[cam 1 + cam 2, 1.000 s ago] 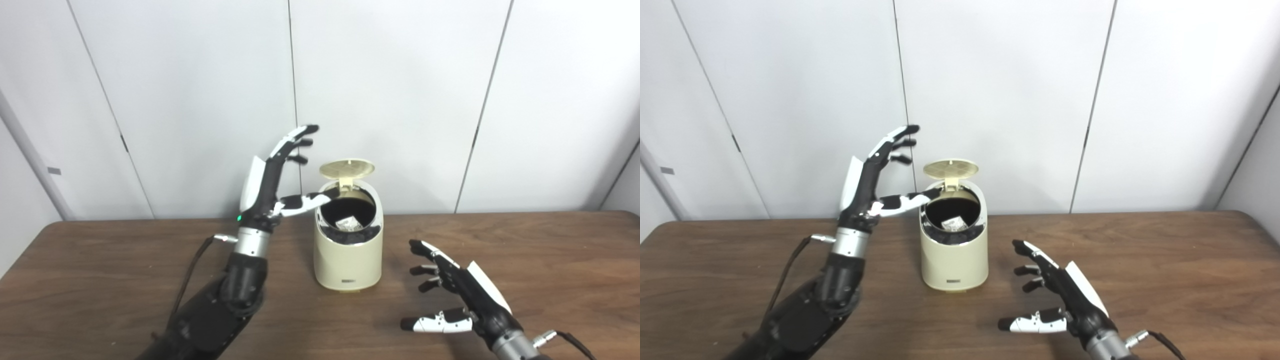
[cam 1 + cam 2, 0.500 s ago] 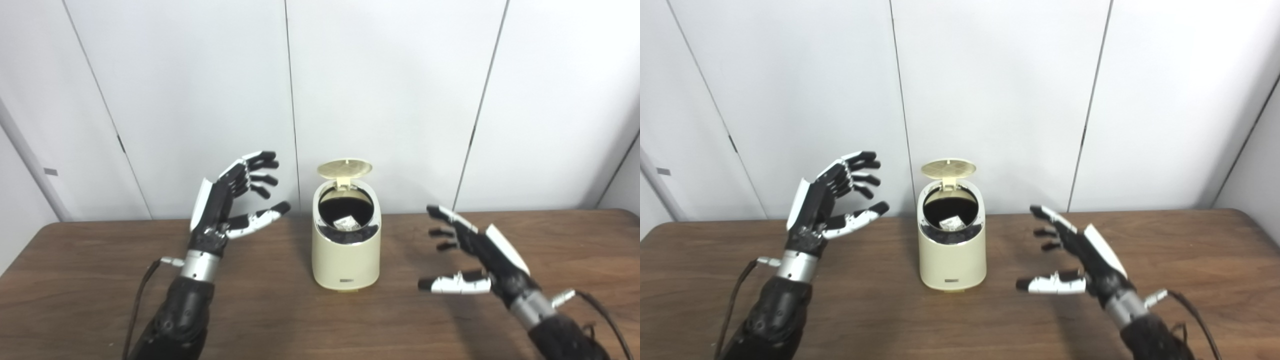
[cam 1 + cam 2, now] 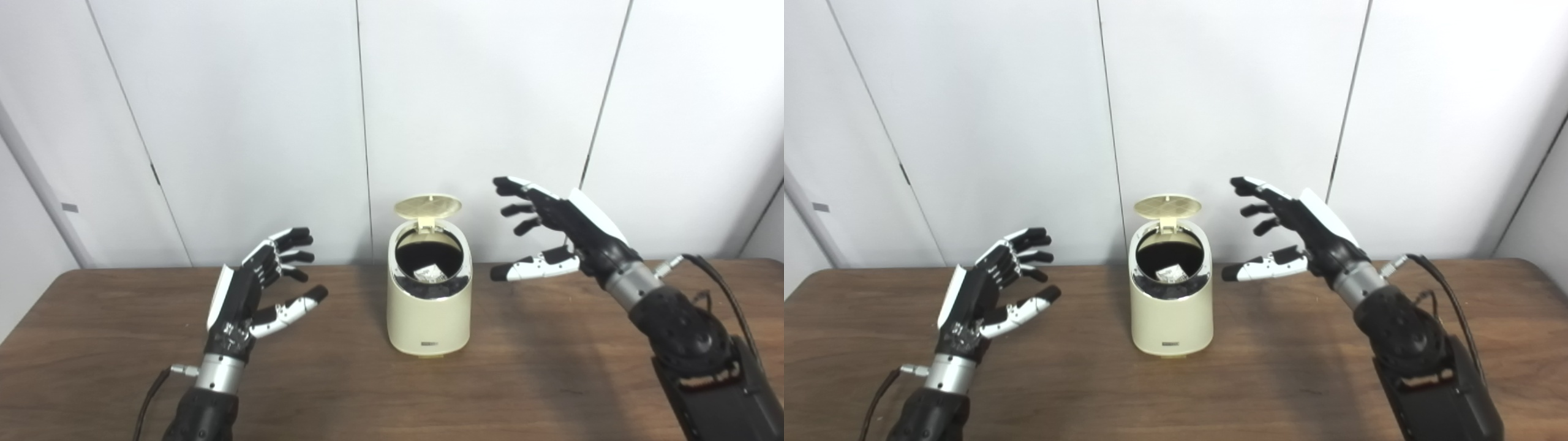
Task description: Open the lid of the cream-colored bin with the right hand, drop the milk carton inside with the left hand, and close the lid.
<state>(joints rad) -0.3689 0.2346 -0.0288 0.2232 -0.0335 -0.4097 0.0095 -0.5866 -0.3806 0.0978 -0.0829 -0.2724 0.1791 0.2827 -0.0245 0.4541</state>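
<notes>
The left hand (image 3: 245, 300) hovers nearest over the desk (image 3: 122, 380), fingers spread wide and holding nothing. Beyond it the bin (image 3: 429, 306) stands mid-desk with the carton (image 3: 427, 272) lying inside. Its lid (image 3: 427, 206), upright on a rear hinge, looks light and stiff, so the raised right hand (image 3: 566, 223), fingers also wide and empty, should press its top edge down.

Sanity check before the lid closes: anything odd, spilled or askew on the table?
Nothing stands out. The bin stands upright with its lid flipped up, the carton lies inside, and the left hand and right hand are open, clear of it.
</notes>
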